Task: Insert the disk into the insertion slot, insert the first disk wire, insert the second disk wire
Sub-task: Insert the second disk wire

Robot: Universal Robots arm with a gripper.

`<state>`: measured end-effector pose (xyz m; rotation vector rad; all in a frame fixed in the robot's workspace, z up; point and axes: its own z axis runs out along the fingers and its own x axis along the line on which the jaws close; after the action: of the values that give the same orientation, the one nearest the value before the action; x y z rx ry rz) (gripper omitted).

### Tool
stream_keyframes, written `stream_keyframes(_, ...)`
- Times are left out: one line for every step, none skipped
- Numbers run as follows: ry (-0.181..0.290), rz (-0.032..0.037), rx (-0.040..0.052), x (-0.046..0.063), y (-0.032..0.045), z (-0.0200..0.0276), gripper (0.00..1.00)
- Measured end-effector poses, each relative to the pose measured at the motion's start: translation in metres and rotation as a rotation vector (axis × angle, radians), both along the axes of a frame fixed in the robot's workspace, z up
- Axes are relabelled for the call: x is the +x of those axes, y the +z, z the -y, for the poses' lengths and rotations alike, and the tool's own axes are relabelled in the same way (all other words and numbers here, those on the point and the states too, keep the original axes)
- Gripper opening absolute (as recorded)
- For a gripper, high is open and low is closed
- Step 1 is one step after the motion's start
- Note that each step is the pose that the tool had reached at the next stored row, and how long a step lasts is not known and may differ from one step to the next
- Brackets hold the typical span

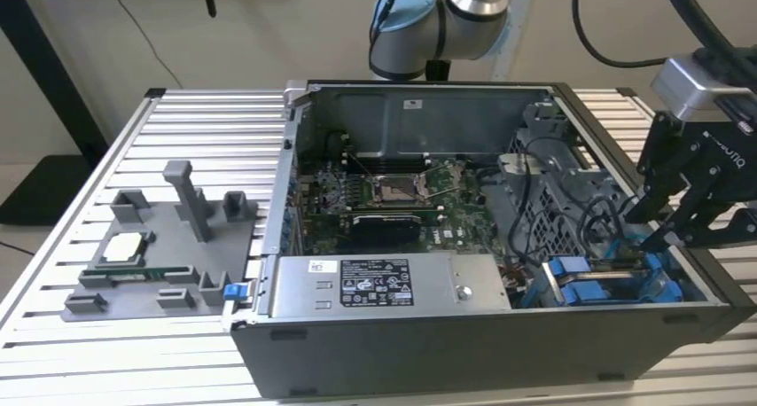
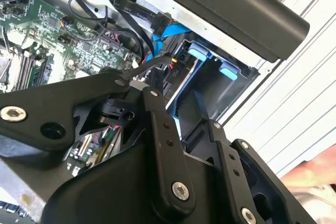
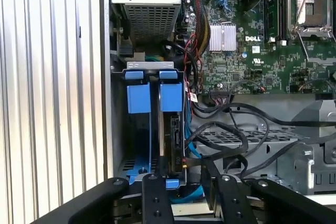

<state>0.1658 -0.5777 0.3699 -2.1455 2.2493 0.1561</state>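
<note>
hanging over the insertion slot (image 3: 149, 65), the claw (image 1: 657, 236) — open — has the disk (image 3: 170, 98) seated directly beneath.

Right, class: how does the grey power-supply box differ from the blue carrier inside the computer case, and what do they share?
The power-supply box is grey metal with a printed sticker; the blue carrier is bright plastic. The power-supply box looks clearly larger than the blue carrier. In the exterior view the power-supply box sits at the case's near left, the blue carrier at that view's right, beneath the gripper. Both lie inside the open computer case.
</note>
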Motion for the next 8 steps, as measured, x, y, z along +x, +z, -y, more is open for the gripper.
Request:
stream_keyframes(0.0, 0.0, 0.0, 0.0, 0.0, 0.0, 1.0)
stream_keyframes(0.0, 0.0, 0.0, 0.0, 0.0, 0.0, 1.0)
stream_keyframes(0.0, 0.0, 0.0, 0.0, 0.0, 0.0, 1.0)
stream_keyframes(0.0, 0.0, 0.0, 0.0002, 0.0001, 0.0, 1.0)
stream_keyframes(0.0, 0.0, 0.0001, 0.001, 0.0003, 0.0, 1.0)
stream_keyframes(0.0, 0.0, 0.001, 0.0039, 0.0, 0.0, 1.0)
stream_keyframes(0.0, -0.0001, 0.0012, 0.0064, 0.0001, 0.0, 1.0)
stream_keyframes(0.0, -0.0001, 0.0022, 0.0093, 0.0001, 0.0, 1.0)
